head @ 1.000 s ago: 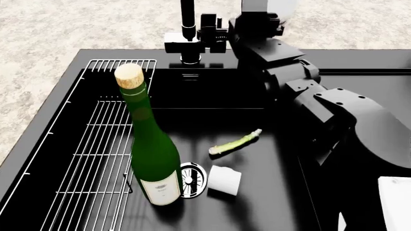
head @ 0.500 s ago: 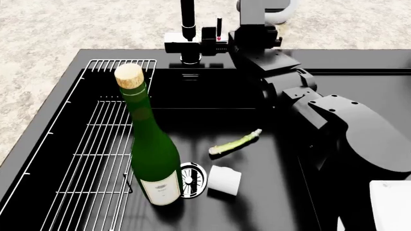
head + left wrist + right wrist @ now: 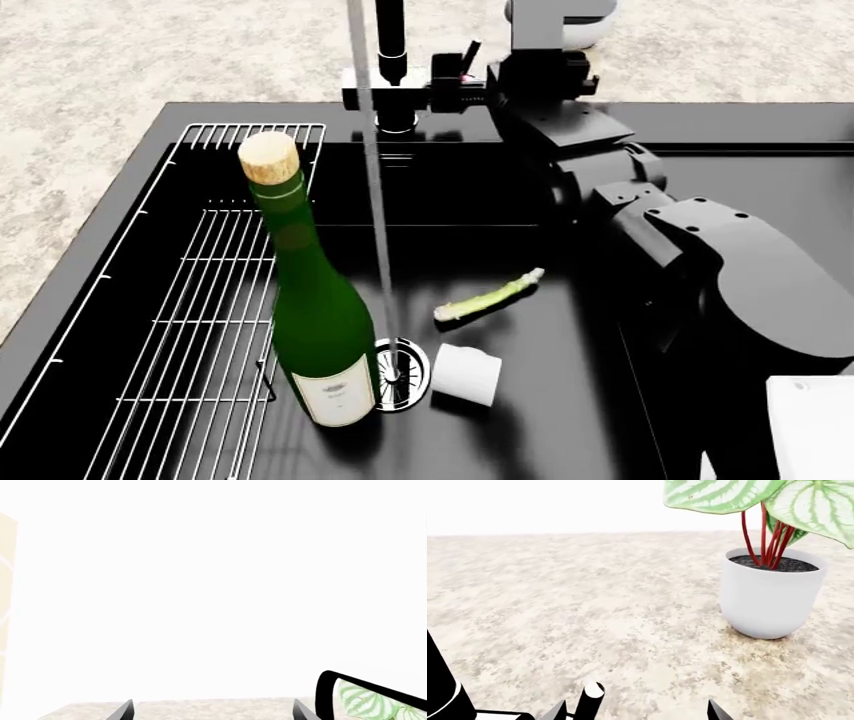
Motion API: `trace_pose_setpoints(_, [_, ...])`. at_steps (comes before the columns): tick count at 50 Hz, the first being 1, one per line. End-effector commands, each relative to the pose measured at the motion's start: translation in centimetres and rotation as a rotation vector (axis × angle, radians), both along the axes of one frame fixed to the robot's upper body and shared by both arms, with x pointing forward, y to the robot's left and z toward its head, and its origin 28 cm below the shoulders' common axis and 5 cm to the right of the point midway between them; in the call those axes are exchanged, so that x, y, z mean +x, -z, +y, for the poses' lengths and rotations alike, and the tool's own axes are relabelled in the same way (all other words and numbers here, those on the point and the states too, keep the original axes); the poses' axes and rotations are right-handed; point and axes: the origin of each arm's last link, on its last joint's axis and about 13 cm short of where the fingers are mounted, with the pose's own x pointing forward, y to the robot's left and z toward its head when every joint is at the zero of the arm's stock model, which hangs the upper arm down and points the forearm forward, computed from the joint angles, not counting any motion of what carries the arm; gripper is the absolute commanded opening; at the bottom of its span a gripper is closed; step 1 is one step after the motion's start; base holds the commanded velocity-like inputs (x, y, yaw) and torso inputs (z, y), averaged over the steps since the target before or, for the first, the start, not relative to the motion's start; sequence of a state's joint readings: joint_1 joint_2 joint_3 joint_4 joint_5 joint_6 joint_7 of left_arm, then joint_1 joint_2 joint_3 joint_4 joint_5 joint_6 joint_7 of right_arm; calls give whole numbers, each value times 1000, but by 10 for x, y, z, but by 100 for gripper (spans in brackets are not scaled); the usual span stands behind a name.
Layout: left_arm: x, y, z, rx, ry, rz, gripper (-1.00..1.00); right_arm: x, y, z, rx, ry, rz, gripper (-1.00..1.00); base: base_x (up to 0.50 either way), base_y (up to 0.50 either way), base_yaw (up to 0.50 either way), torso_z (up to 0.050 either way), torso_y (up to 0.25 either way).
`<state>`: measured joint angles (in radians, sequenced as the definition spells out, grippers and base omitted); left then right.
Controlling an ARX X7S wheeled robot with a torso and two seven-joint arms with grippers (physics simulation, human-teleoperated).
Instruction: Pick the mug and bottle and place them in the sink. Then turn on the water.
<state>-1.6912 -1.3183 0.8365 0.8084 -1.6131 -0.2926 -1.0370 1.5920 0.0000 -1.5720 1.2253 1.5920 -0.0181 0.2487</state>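
Observation:
The dark green bottle (image 3: 320, 320) stands upright in the black sink (image 3: 494, 230), beside the round drain (image 3: 400, 372). The white mug (image 3: 467, 375) lies on its side just right of the drain. A thin stream of water (image 3: 376, 200) falls from the black faucet (image 3: 390, 40) onto the drain. My right gripper (image 3: 454, 85) is at the faucet's lever (image 3: 467, 55). In the right wrist view that gripper (image 3: 635, 712) is open, with the lever (image 3: 590, 700) between its fingertips. My left gripper (image 3: 211, 711) is open and holds nothing, over speckled counter.
A wire rack (image 3: 200, 300) covers the sink's left side. A green stalk (image 3: 490, 297) lies on the basin floor. A white pot with a plant (image 3: 770, 595) stands on the counter behind the faucet. My right arm (image 3: 721, 270) spans the sink's right edge.
Water now runs from the faucet, where none ran before. The lever has tilted to the right, and my right gripper has shifted slightly at it. Bottle and mug have not moved.

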Motion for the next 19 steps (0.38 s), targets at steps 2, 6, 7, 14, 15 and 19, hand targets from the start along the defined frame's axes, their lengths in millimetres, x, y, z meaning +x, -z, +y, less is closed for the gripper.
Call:
trace_pose_setpoints(2, [-1, -1, 0, 0, 1, -4, 100, 4, -4, -13, 0, 105, -42, 100, 0, 0, 0, 0, 0])
trace_pose_setpoints(6, [0, -1, 0, 1, 1, -3, 100, 5, -12, -15, 16, 132, -120, 100, 0, 0, 0, 0, 0])
trace_pose_setpoints(7, [0, 0, 0, 1, 1, -2, 100, 6, -18, -14, 43, 112, -185, 100, 0, 0, 0, 0, 0])
trace_pose_setpoints(14, [2, 0, -1, 5, 1, 0, 100, -2, -48, -16, 187, -14, -484, 100, 0, 0, 0, 0, 0])
trace_pose_setpoints(15, [2, 0, -1, 4, 1, 0, 100, -11, -58, -17, 228, -62, -522, 100, 0, 0, 0, 0, 0])
trace_pose_setpoints(19, [3, 1, -2, 7, -2, 1, 100, -32, -81, -22, 234, -57, -624, 100, 0, 0, 0, 0, 0])
